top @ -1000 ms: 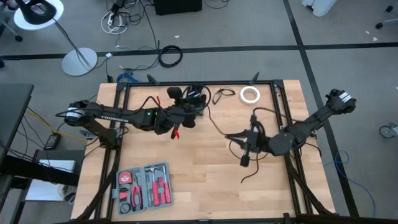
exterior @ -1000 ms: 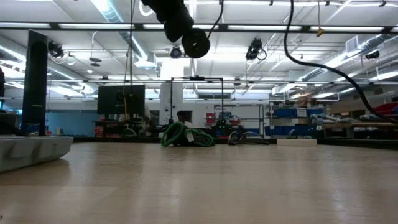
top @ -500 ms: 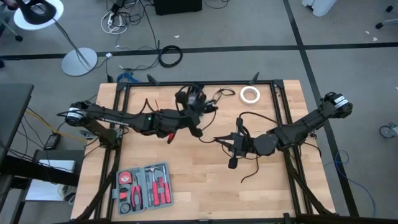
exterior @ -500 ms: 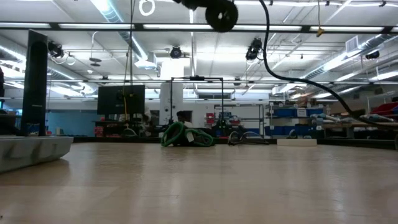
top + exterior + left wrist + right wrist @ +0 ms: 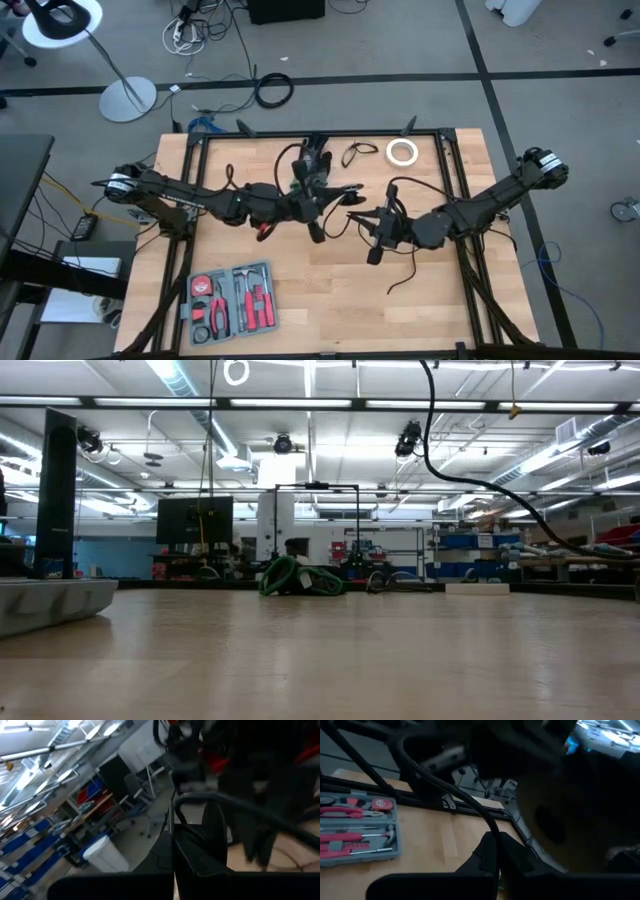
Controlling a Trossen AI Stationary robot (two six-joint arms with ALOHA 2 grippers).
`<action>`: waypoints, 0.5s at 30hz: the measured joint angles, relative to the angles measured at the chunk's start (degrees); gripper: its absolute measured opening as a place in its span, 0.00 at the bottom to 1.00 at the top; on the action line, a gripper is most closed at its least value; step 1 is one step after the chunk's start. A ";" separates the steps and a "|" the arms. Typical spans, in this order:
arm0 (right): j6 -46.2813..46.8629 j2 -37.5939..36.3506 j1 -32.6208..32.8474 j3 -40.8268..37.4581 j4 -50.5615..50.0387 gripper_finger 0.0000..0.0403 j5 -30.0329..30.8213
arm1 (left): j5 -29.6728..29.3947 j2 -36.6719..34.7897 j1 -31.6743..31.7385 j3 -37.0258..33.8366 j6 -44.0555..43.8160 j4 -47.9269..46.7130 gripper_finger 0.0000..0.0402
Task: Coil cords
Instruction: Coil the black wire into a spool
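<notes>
A thin black cord (image 5: 345, 195) runs between my two grippers above the middle of the table. My left gripper (image 5: 322, 205) is shut on it, and so is my right gripper (image 5: 360, 222), close beside it on the right. A pair of dark gloves shows just beyond my left hand. The cord loops past my right hand, and its tail (image 5: 396, 283) lies on the table. In the low view only a hanging stretch of cord (image 5: 440, 450) shows. A pair of eyeglasses (image 5: 356, 153) lies at the far edge. My left gripper pinches the cord (image 5: 172, 815) between its two fingertips, with the fingers about level. From the fingertips the cord rises and bends away, clear of the table. My right gripper pinches the cord (image 5: 493, 833) between its two fingertips, also about level. The cord leads off in an arc (image 5: 427, 775) toward my left arm, clear of the table.
A white tape roll (image 5: 402, 151) lies at the far right of the table. An open tool case (image 5: 232, 300) sits at the near left. A black frame (image 5: 450, 170) rims the tabletop. A thicker cable ring (image 5: 273, 90) lies on the floor beyond.
My left gripper has moved toward the table's right and near side and a little up, rolling as it went. The part of my left arm seen at the top of the low view has risen out of it. My right gripper has slid toward the table's left, closing on the left gripper.
</notes>
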 joint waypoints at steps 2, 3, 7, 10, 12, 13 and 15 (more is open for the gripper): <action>0.55 0.13 -0.06 0.00 -0.25 0.00 0.03 | 0.52 0.00 -0.30 -0.01 -0.03 1.54 0.00; 0.88 0.13 -0.16 0.00 -0.22 0.00 0.06 | 0.84 0.00 -0.44 0.01 -0.07 2.19 0.00; 2.07 0.11 -0.74 0.00 -0.89 0.00 0.17 | 1.40 0.00 -1.01 -0.01 -0.09 3.85 0.00; 3.72 0.11 -1.24 0.00 -2.57 0.00 0.23 | 1.49 0.00 -1.31 0.00 -0.05 4.47 0.00; 6.31 0.11 -2.05 0.00 -5.53 0.00 0.19 | 1.58 0.00 -1.39 -0.01 0.00 5.92 0.00; 7.72 0.11 -2.63 0.00 -7.16 0.00 0.31 | 2.02 0.00 -1.53 0.00 -0.03 6.73 0.00; 10.38 0.11 -3.43 0.00 -10.77 0.00 1.28 | 3.09 -0.04 -1.86 -0.01 -0.39 8.00 0.00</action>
